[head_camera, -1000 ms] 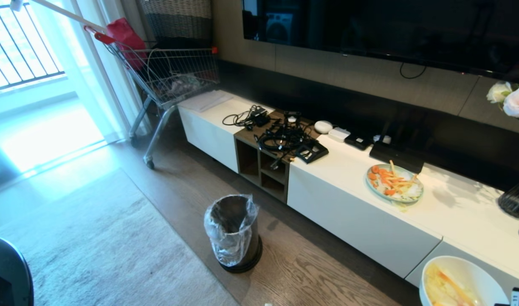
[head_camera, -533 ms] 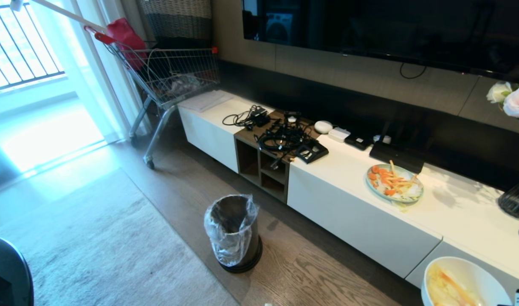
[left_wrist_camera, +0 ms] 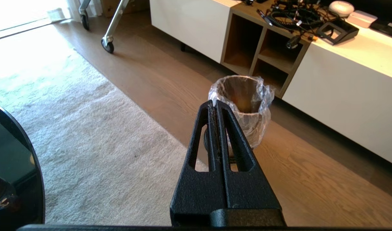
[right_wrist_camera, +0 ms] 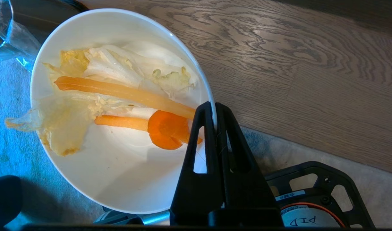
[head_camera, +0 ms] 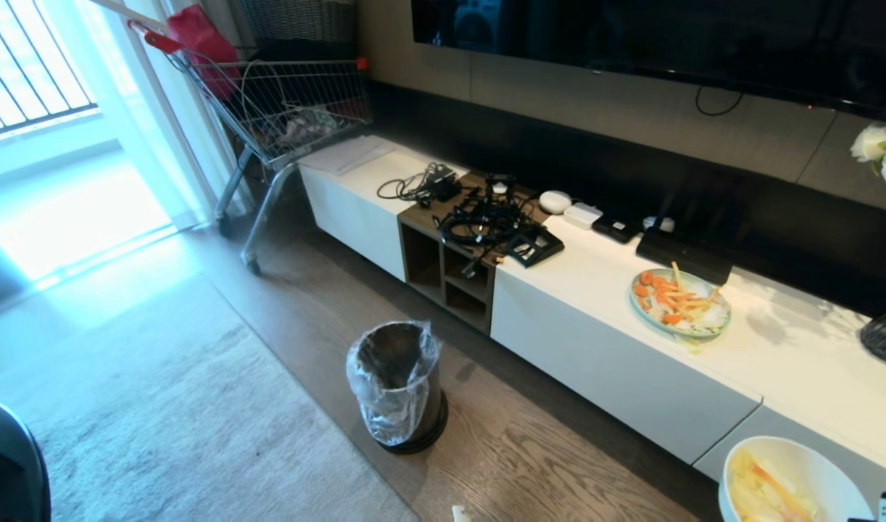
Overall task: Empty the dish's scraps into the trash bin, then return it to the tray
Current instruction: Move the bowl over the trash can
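I have the dish (right_wrist_camera: 119, 166) pinched by its rim in the right gripper (right_wrist_camera: 214, 110), fingers closed on it, low at my right over the floor (head_camera: 544, 464); the head view cuts off half of it. The scraps (right_wrist_camera: 119, 96) inside: pale leaves, two orange strips, one round slice. One trash bin (head_camera: 398, 384) stands ahead. The left gripper (left_wrist_camera: 215, 106) hangs with fingers pressed together. I can't make out the tray.

Wood floor (head_camera: 559, 464): trash bin (head_camera: 397, 388), rug (head_camera: 182, 420). White cabinet (head_camera: 595, 348): plate (head_camera: 679, 303), cables (head_camera: 486, 225).
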